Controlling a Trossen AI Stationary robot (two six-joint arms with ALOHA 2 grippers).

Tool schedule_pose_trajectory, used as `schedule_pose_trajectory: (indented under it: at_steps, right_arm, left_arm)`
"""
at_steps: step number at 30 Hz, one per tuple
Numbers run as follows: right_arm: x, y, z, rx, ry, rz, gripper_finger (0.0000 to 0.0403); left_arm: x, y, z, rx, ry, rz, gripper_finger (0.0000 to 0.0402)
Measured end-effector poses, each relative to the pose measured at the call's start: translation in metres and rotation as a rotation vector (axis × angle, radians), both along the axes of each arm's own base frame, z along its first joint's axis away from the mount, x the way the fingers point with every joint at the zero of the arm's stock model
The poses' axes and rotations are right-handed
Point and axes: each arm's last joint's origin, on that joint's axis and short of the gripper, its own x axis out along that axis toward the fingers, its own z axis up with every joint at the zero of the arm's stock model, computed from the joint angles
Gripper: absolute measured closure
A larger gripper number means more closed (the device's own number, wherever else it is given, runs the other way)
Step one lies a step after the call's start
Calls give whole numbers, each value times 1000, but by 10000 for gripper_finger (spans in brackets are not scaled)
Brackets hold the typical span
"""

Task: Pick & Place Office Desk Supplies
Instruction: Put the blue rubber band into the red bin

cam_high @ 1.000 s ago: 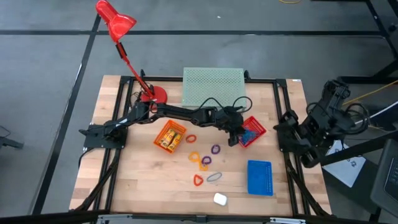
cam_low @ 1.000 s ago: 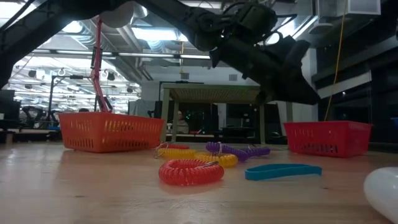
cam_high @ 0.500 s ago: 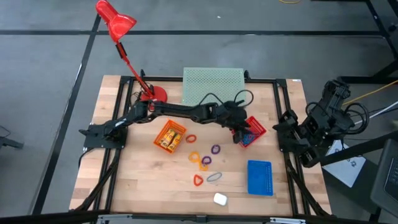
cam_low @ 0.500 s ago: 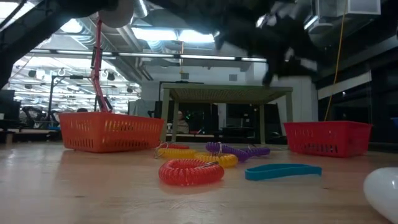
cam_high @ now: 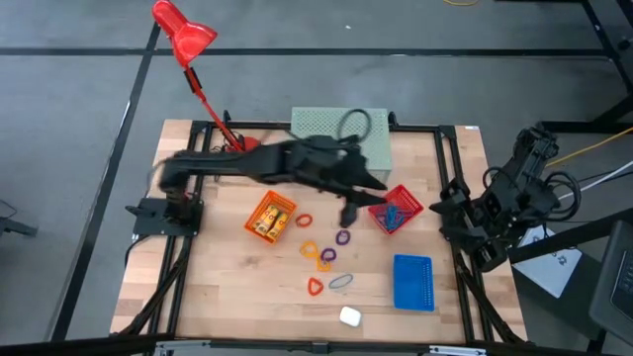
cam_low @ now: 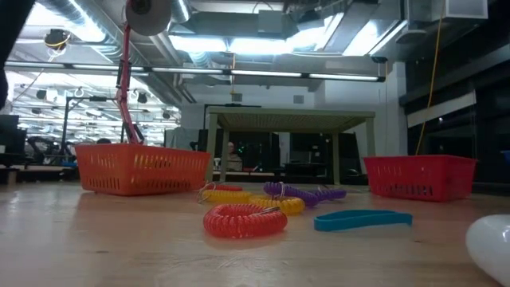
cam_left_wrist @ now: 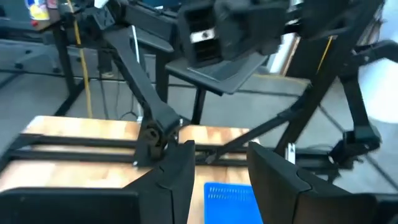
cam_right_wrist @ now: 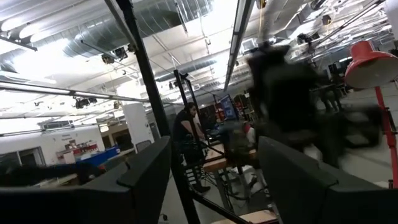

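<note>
Red desk lamp: stands at the table's far left corner, head leaning out past the edge.

Orange basket: left of centre on the table, yellow tubes lying inside.

Left gripper: blurred above the table between the orange basket and the red basket; its wrist view shows the two fingers parted with nothing between them.

Green mesh riser: at the far edge, partly covered by the left arm.

Coloured loops: scattered at the centre, orange, purple, red and blue, lying loose on the wood.

White object: near the front edge, apart from the loops.

Red basket: right of centre, blue loops inside.

Blue basket: front right, lying flat.

Right gripper: parked above the table's right side, fingers spread wide and empty.
</note>
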Motion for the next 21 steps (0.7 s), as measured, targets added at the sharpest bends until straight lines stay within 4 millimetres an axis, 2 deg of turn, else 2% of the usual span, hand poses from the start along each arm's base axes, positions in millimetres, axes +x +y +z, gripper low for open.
schedule_pose_trajectory:
  at_steps: [5, 8, 11, 13, 17, 19, 21]
  right_arm:
    - [1, 2, 0, -9, -7, 14, 160]
    - [1, 2, -1, -15, -10, 20, 160]
    - [1, 2, -1, -15, -10, 20, 160]
    - [2, 3, -1, -18, -8, 20, 160]
    - [4, 6, -3, -17, 1, 24, 160]
    - [5, 7, -4, -8, 4, 23, 160]
    - [7, 7, -4, 1, 8, 16, 160]
  left_arm:
    - [-60, -9, 35, 61, 48, 86, 260]
    - [-84, -17, 30, 64, 84, 133, 260]
    - [-95, -28, -2, -39, 48, 150, 260]
    - [-106, -34, -35, -121, 3, 197, 260]
    - [-145, -40, -104, -234, -23, 334, 261]
    - [-156, -44, -140, -293, 12, 368, 261]
    - [-159, -50, -167, -314, 56, 357, 261]
